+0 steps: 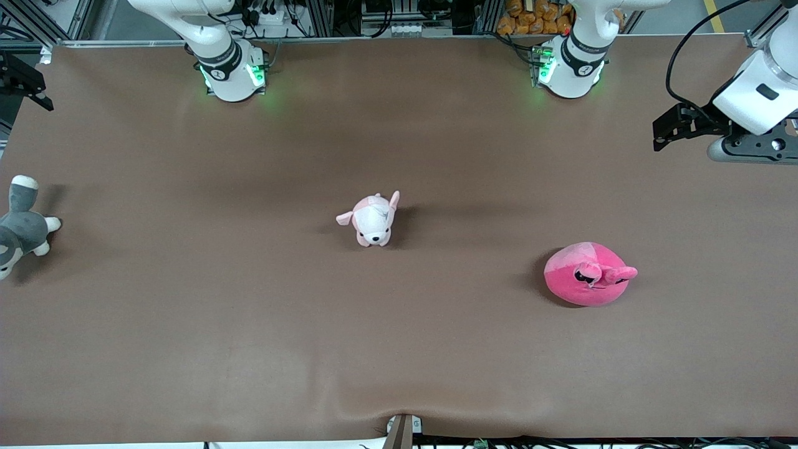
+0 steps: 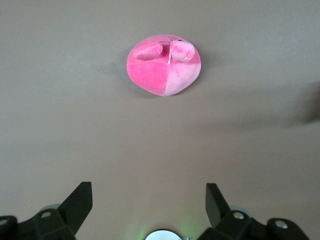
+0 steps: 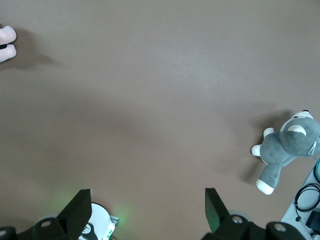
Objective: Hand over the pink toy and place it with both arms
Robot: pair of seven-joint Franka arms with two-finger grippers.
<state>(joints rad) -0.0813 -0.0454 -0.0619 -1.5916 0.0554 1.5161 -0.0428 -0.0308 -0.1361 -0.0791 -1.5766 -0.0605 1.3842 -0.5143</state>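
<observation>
The pink toy point(image 1: 589, 274) is a hot-pink round plush with a lighter patch. It lies on the brown table toward the left arm's end, nearer to the front camera than the left arm's base point(image 1: 570, 65). It also shows in the left wrist view point(image 2: 164, 63). My left gripper point(image 2: 148, 192) is open and empty, high over the table by its own base, well apart from the toy. My right gripper point(image 3: 147, 197) is open and empty, high over the table by the right arm's base point(image 1: 227, 68). Both hands show in the front view.
A pale pink-and-white puppy plush point(image 1: 372, 219) sits mid-table. A grey-and-white plush point(image 1: 22, 227) lies at the right arm's end, also in the right wrist view point(image 3: 285, 150). My own white left arm with its black gripper point(image 1: 676, 128) hangs over the table's edge at its own end.
</observation>
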